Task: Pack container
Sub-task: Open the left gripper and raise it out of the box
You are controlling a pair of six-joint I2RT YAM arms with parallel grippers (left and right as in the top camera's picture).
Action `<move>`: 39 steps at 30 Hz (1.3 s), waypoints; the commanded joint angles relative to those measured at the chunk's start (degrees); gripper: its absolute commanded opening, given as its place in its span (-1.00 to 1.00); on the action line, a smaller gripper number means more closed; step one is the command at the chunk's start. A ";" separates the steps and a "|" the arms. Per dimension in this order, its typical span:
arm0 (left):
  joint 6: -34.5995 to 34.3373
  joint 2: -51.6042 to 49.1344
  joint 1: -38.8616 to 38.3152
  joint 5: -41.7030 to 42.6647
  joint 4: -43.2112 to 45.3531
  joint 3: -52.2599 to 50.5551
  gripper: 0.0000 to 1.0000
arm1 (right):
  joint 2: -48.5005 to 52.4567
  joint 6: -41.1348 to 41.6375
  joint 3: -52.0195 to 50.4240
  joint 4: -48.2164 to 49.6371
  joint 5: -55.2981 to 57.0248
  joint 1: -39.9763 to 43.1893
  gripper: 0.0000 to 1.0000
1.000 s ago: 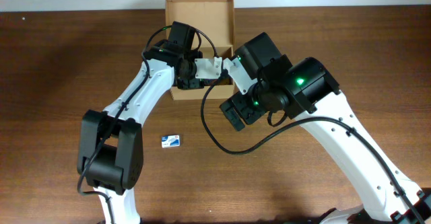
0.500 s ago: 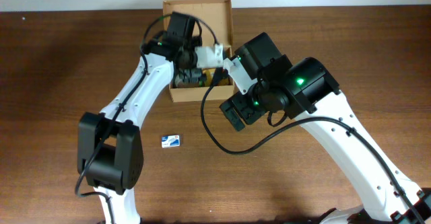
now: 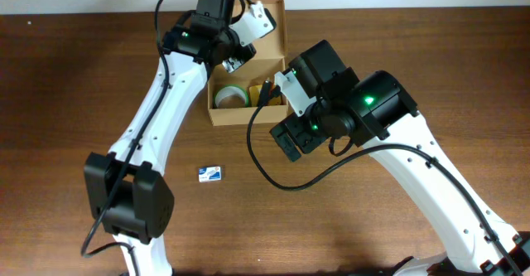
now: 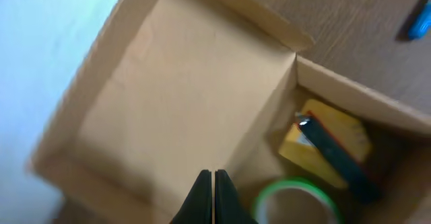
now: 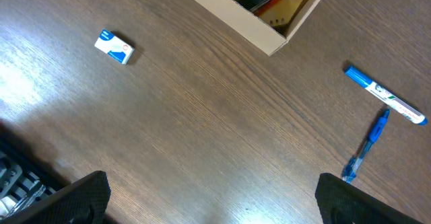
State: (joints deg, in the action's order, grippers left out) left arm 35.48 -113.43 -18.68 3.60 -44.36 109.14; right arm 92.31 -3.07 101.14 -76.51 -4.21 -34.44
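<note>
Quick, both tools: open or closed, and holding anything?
Left tool: closed, nothing between its fingers.
Right tool: open, holding nothing.

The container (image 3: 240, 118) sits toward the far edge of the tabletop (image 3: 431, 52), its flap lid (image 4: 175, 96) lying open behind it and a tape roll (image 3: 230, 98) inside at left. A small packet (image 3: 210, 173) lies in front, well apart; a marker (image 5: 385, 103) and pen (image 5: 367, 146) lie close together off one corner.
</note>
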 commanded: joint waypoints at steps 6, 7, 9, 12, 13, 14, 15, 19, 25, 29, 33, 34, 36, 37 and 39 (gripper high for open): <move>-30.08 6.45 0.35 -1.07 -8.63 1.11 -0.97 | -1.14 1.01 1.18 -0.02 -2.23 0.00 0.98; -30.08 6.45 0.35 -1.07 -10.49 1.11 -0.96 | -1.14 1.01 1.18 0.02 -2.23 0.02 0.98; -30.08 6.43 0.37 -1.07 -13.42 1.11 -0.97 | -1.14 1.01 1.18 0.04 -2.25 0.00 0.98; -32.30 6.58 0.35 -1.07 -16.28 1.11 -0.97 | -1.14 1.01 1.18 1.20 -2.23 0.00 0.98; -34.58 6.60 0.35 -1.07 -16.74 1.11 -0.96 | -1.14 1.01 1.18 1.57 -2.25 0.00 0.99; -36.92 6.75 0.35 -1.07 -17.18 1.11 -0.96 | -1.14 1.03 1.18 1.66 -2.43 0.00 0.99; -38.82 6.93 0.37 -1.09 -17.68 1.11 -0.96 | -1.14 1.03 1.18 1.95 -3.26 0.00 0.99; -43.76 8.66 1.64 -1.03 -19.21 1.11 -0.96 | -1.09 1.01 1.18 1.97 -7.39 -0.04 0.98; -44.92 12.94 3.56 -1.07 -19.32 1.11 -0.96 | -1.09 1.03 1.18 4.55 -6.12 0.02 0.98; -45.16 15.10 5.44 -1.05 -19.39 1.11 -0.97 | -1.09 11.47 1.18 4.50 9.90 0.42 0.98; -45.33 15.43 7.19 -1.05 -19.80 1.09 -0.97 | -1.09 15.65 1.18 5.22 14.29 3.48 0.98; -45.33 15.39 7.39 -1.05 -19.78 0.92 -0.96 | -0.96 15.63 1.18 5.40 14.14 4.70 0.98; -45.31 15.37 7.50 -1.05 -19.78 0.79 -0.96 | -0.42 15.61 1.16 5.62 14.14 7.61 0.98; -45.31 15.37 7.50 -1.07 -19.76 0.79 -0.97 | 0.07 15.65 1.14 5.64 14.12 9.16 0.98; -45.31 15.37 7.50 -1.07 -19.74 0.79 -0.96 | 1.25 17.38 1.03 5.62 14.10 12.07 0.99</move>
State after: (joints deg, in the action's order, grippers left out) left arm -9.13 -98.59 -11.22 2.72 -63.92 109.47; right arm 92.42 10.87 101.14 -71.07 7.03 -25.67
